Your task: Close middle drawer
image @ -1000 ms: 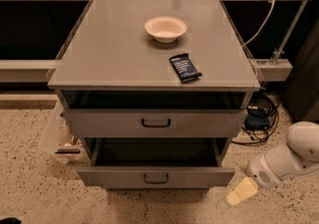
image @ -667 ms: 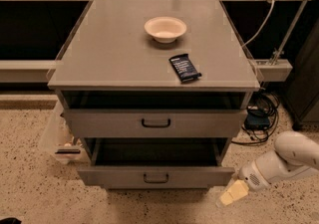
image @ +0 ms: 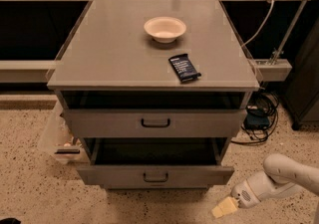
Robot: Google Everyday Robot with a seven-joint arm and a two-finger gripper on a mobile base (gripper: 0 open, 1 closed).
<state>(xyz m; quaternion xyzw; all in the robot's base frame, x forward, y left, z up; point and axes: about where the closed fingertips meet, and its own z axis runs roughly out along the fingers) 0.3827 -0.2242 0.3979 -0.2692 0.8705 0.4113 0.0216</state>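
Camera view: the middle drawer (image: 119, 174) stands pulled out beneath the taller top drawer (image: 109, 123). Its front faces the camera, its long axis runs left to right, and its dark interior is exposed. The gripper (image: 225, 208) sits low at right, near the drawer's right corner but apart from it. Whether it is clenched or released cannot be told. The arm (image: 286, 173) is cut off at the right edge.

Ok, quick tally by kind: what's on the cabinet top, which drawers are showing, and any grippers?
bowl: 1
dark packet: 1
open drawers: 2 (upper drawer, middle drawer)
gripper, low right by the floor: 1
Total: 5
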